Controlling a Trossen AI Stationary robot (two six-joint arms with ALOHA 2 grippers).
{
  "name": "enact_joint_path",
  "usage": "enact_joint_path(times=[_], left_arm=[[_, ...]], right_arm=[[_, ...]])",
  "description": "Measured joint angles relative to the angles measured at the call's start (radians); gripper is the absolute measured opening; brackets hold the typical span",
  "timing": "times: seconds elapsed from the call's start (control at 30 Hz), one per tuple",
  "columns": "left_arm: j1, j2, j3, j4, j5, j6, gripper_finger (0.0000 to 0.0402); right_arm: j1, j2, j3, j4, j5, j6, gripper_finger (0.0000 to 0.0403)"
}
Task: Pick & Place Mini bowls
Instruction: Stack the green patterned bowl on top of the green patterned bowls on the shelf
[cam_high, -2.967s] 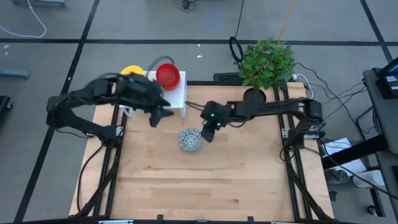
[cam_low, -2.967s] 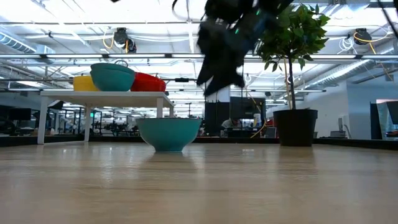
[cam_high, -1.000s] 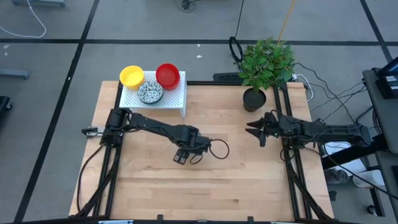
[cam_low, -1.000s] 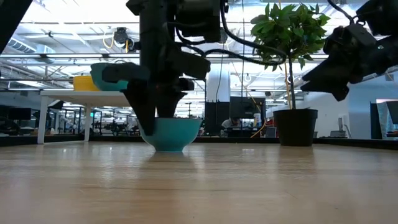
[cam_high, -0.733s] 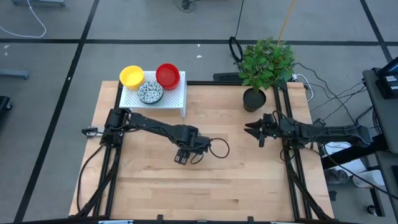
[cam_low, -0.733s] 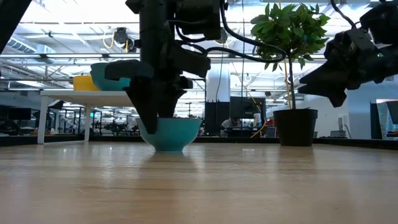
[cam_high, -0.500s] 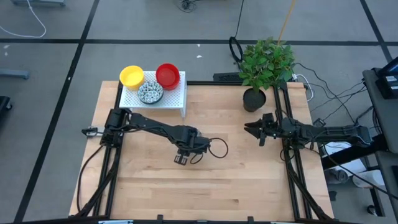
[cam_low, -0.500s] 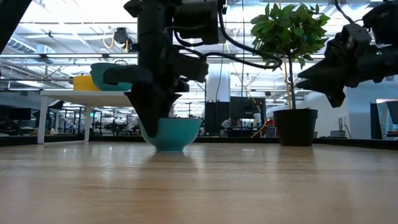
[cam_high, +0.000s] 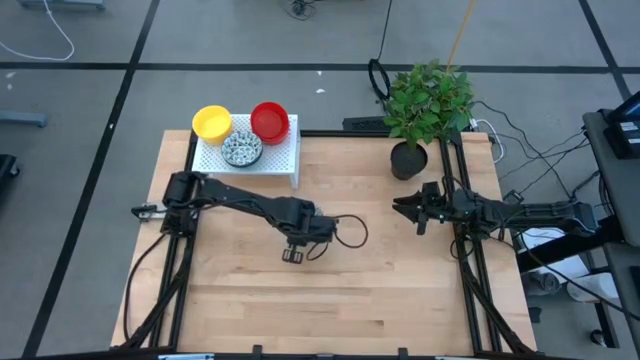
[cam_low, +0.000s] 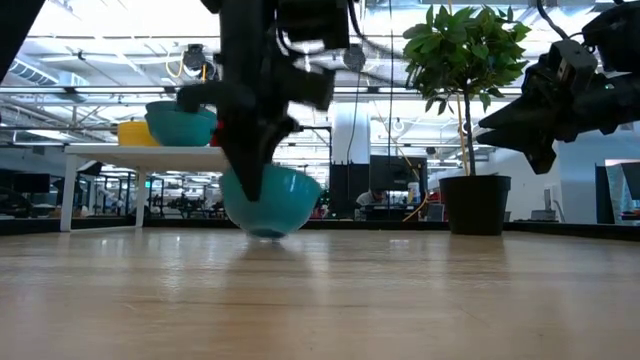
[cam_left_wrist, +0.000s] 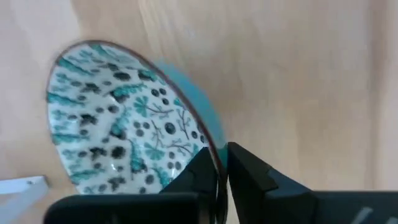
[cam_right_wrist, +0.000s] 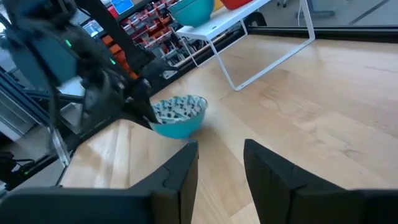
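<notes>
Left arm reaches from the frame's left edge diagonally across the wooden tabletop (cam_high: 400, 290) to mid-frame, wrist bent down; left claw (cam_high: 292, 255) is clenched on the rim of a speckled mini bowl (cam_low: 271, 203), one finger inside and one outside per the left wrist view. In the low view that bowl sits left of centre, tilted, its base barely off or just touching the wood; contact cannot be settled. Bowl: glossy teal outside, white inside with dense dark teal sprig-and-dot pattern. In the high view it is almost wholly hidden under the claw. Right arm lies low along the right side of the frame, right claw (cam_high: 404, 208) at centre right, fingers parted and holding nothing, well apart from the bowl. White perforated rack (cam_high: 283, 162) at upper left carries a second speckled bowl (cam_high: 242, 149); yellow bowl (cam_high: 212, 122) and red bowl (cam_high: 269, 119) sit at its far edge. Potted plant (cam_high: 427, 100), black pot, leafy crown, upper right.
</notes>
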Motion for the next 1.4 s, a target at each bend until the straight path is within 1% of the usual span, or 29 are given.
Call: enact_joint_path(times=[0.1, 0.2, 0.3, 0.4, 0.47, 0.63, 0.73, 0.9, 1.0, 1.13, 1.2, 1.27, 1.4], left_arm=[[0.010, -0.042, 0.024, -0.001, 0.006, -0.005, 0.0024], [0.037, -0.100, 0.034, 0.000, 0.000, -0.021, 0.0012], [0.072, -0.172, 0.036, -0.001, -0.004, -0.048, 0.0021], [0.111, -0.256, 0.036, 0.002, -0.017, -0.064, 0.0037], [0.136, -0.310, 0.036, 0.009, -0.047, -0.058, 0.0036], [0.229, -0.449, 0.038, 0.018, -0.146, -0.053, 0.0012], [0.307, -0.504, 0.038, -0.013, -0.181, -0.089, 0.0014], [0.435, -0.556, 0.038, -0.110, -0.223, -0.125, 0.0039], [0.493, -0.563, 0.038, -0.171, -0.226, -0.129, 0.0030], [0.558, -0.560, 0.037, -0.318, -0.209, -0.147, 0.0012], [0.577, -0.554, 0.031, -0.349, -0.164, -0.159, 0.0012], [0.586, -0.547, 0.023, -0.363, -0.134, -0.162, 0.0021], [0.585, -0.552, 0.023, -0.372, -0.130, -0.160, 0.0035]], right_arm=[[0.000, 0.001, 0.000, -0.001, -0.007, 0.012, 0.0116], [0.000, 0.002, 0.000, 0.005, -0.032, 0.063, 0.0116], [-0.001, 0.002, -0.001, 0.004, -0.029, 0.092, 0.0116], [-0.001, 0.002, -0.001, 0.004, -0.030, 0.062, 0.0116], [-0.001, 0.002, -0.002, 0.004, -0.030, 0.036, 0.0116], [-0.001, 0.002, -0.002, -0.002, -0.030, 0.005, 0.0116], [-0.001, 0.002, -0.002, -0.003, -0.030, 0.004, 0.0116], [-0.001, 0.002, -0.002, -0.003, -0.030, 0.006, 0.0116], [-0.001, 0.002, -0.002, -0.003, -0.030, 0.005, 0.0116], [-0.001, 0.002, -0.002, -0.003, -0.030, 0.007, 0.0116], [-0.001, 0.002, -0.002, -0.003, -0.030, 0.007, 0.0116], [-0.001, 0.002, -0.002, -0.003, -0.030, 0.007, 0.0116], [-0.001, 0.002, -0.002, -0.003, -0.030, 0.007, 0.0116]])
